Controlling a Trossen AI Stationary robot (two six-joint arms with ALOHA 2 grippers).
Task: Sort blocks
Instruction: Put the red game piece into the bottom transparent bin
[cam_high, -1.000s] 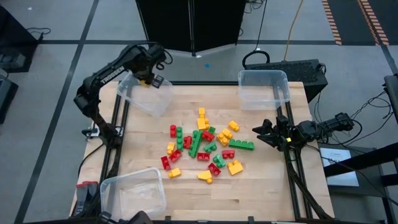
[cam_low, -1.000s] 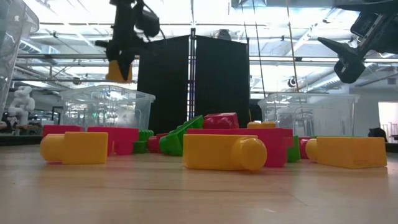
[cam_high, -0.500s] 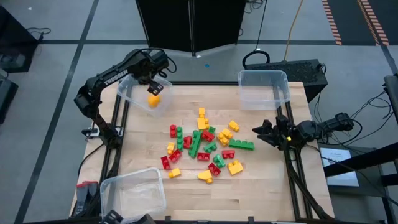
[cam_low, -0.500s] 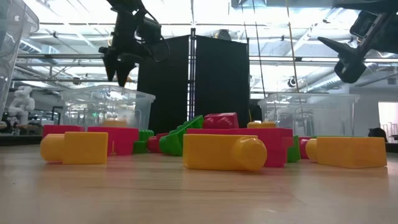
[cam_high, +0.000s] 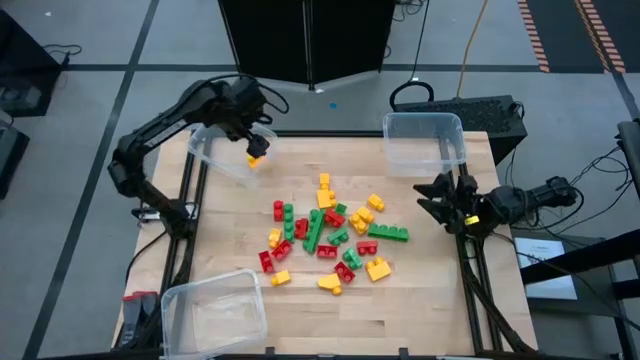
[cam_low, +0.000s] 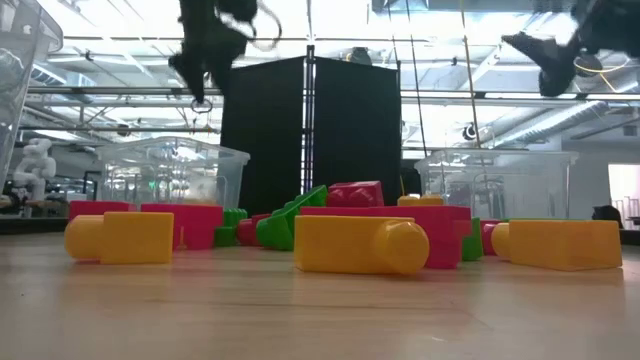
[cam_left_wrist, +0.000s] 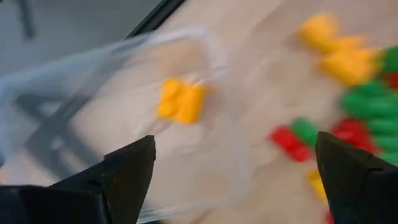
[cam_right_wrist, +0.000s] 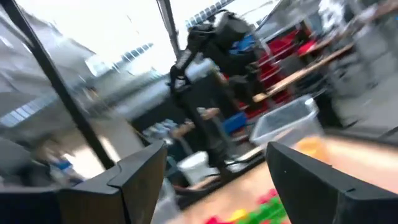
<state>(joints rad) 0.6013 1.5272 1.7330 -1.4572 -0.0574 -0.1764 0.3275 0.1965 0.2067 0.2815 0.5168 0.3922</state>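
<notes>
We see the left gripper (cam_high: 246, 127) spread wide above the far-left bin (cam_high: 215, 153), yellow block (cam_high: 254, 153) inside, our right gripper (cam_high: 440, 200) parted, empty, beside the blocks (cam_high: 330, 235) on the counter (cam_high: 420, 300)

Three clear bins (cam_high: 427, 141) sit on the wooden table (cam_high: 420, 290).

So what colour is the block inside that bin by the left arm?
Yellow block, lying in the clear bin; the left wrist view shows it best.

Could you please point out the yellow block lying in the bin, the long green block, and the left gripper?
yellow block (cam_high: 254, 152), high view, on its top.
long green block (cam_high: 387, 233), high view, on its middle studs.
left gripper (cam_high: 247, 122), high view, between its open fingertips.
</notes>
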